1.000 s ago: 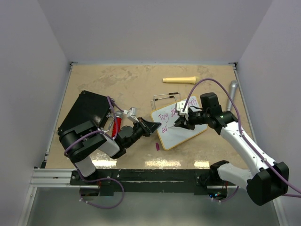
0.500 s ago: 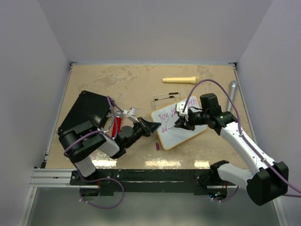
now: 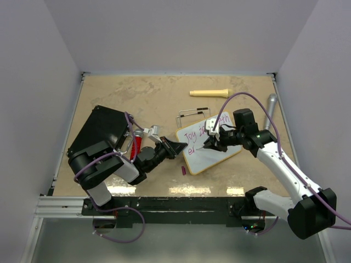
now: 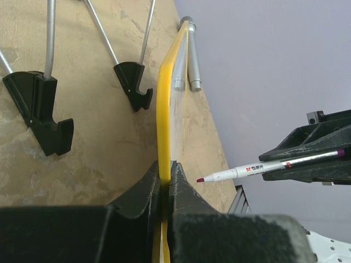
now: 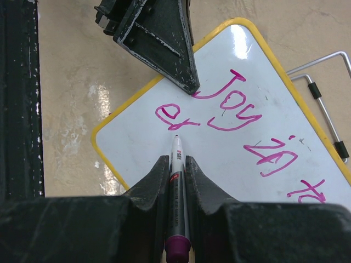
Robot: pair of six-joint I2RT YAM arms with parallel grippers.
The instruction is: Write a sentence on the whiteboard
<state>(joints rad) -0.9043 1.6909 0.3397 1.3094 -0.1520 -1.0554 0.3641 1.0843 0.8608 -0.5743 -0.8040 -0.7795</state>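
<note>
As far as the pink writing can be read, the sentence (image 5: 230, 112) says "Joy in" and the start of a third word on its upper line, and only "er" on the line below. It stands on the whiteboard (image 3: 214, 156), which is placed slantwise on the worktop (image 3: 148, 98), right of the middle and nearer to the front edge than to the back edge. The marker (image 5: 176, 153) points at the white surface just beside the "er"; whether its tip touches the board I cannot tell. The right claw (image 5: 176, 159) is closed narrowly on this marker. The left claw (image 4: 165, 171) pinches the whiteboard at its left edge, on the yellow border. A small magenta piece (image 3: 183, 170) lies just beside the board, toward the front edge. A wire stand (image 3: 193, 112) lies behind the board. A black flat case (image 3: 101, 129) is near the left edge. A cream-coloured handle (image 3: 210, 93) and a grey cylinder (image 3: 270, 107) are near the back right corner.
</note>
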